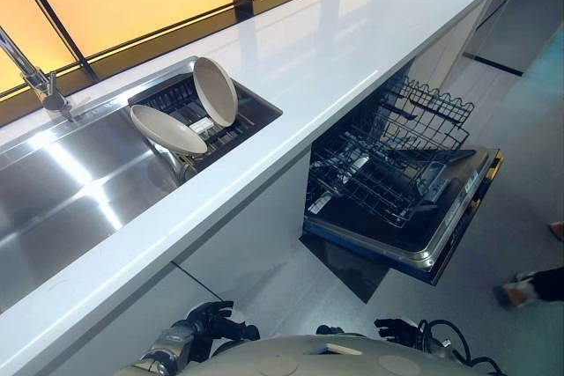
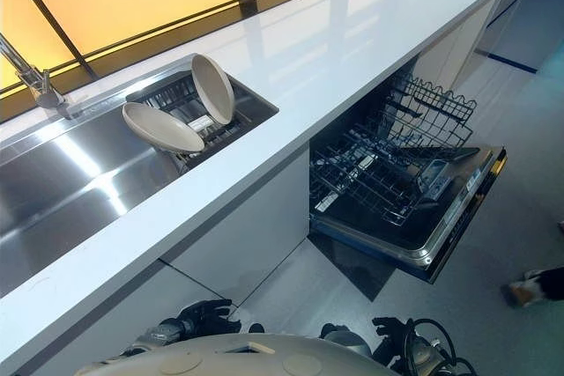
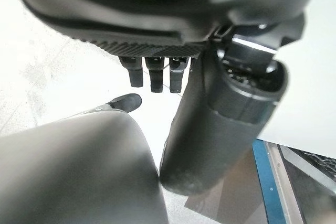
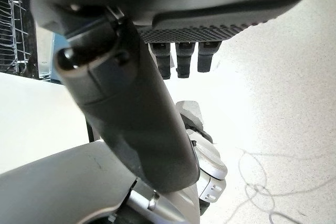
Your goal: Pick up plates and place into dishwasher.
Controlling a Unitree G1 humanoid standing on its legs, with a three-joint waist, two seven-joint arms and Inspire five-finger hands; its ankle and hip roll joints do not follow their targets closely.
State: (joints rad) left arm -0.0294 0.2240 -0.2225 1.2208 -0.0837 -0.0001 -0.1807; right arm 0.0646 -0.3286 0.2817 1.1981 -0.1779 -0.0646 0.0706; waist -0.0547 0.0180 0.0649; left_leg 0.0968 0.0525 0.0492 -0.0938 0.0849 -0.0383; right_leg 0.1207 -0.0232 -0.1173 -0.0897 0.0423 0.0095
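Observation:
Two beige plates lean in a dark drying rack [image 1: 249, 115] set in the sink: one nearly upright [image 1: 216, 90], the other tilted low beside it [image 1: 167, 129]. To the right, below the counter, the dishwasher [image 1: 441, 235] stands open with its lower wire rack [image 1: 379, 182] pulled out over the door and another rack [image 1: 427, 116] behind it. My left hand [image 1: 216, 319] hangs low near the floor, far below the plates, fingers [image 3: 152, 74] relaxed and holding nothing. My right hand [image 1: 397, 330] hangs likewise, its fingers [image 4: 184, 61] straight and empty.
A long white counter [image 1: 352, 50] runs past the steel sink [image 1: 70, 191], with a faucet [image 1: 35, 81] at the far left. A person's shoe [image 1: 529, 288] shows on the floor right of the dishwasher door.

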